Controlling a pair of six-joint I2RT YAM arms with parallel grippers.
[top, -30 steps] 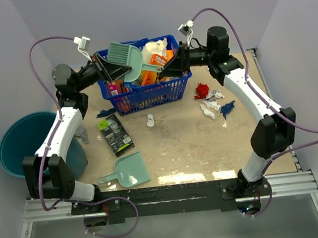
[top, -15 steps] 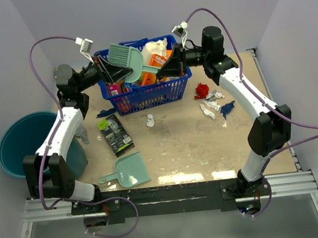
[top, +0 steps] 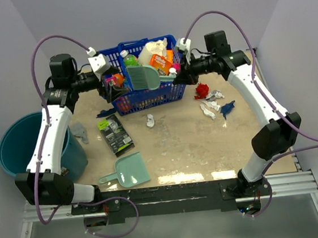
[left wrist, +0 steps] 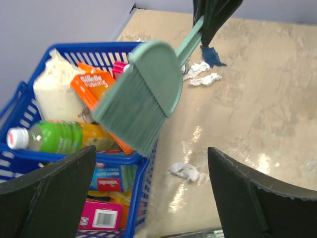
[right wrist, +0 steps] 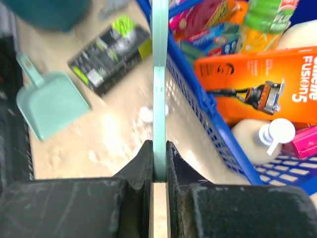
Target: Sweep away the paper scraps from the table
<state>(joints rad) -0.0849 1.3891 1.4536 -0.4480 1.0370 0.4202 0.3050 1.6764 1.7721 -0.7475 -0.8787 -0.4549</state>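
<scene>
r gripper [right wrist: 159, 146] is clamped tight on the thin handle of the mint-green brush [top: 142, 77]. in the r wrist view the handle runs straight out btwn its fingers. brush is held up off the table [top: 196, 149], head over the front of the blue basket [top: 162, 93], bristles toward the l arm. basket is packed w/ bottles, an orange razor pack and other stuff.

l gripper [left wrist: 151, 148] is spread wide apart w/ nothing in it, by the basket's left end. brush head sits in front of it in the l wrist view, apart from both fingers.

paper scraps are all on the table, none touching the brush:
- red wad [top: 202, 89] just right of the basket.
- white bits [top: 214, 95] beside the red one.
- white shred [top: 208, 111] and dark blue piece [top: 226, 107] a bit nearer the arms.
- lone white wad [top: 150, 120] in front of the basket, mid-table.
- dark blue shred [top: 106, 112] by the basket's front-left corner.
- grey scrap [top: 81, 133] at the left edge, next to the teal bucket [top: 13, 140].

dustpan [top: 127, 172] lies flat near the front-left of the table, mouth facing right, away from all the scraps. black-and-green packet [top: 115, 135] lies flat btwn dustpan and basket.
</scene>
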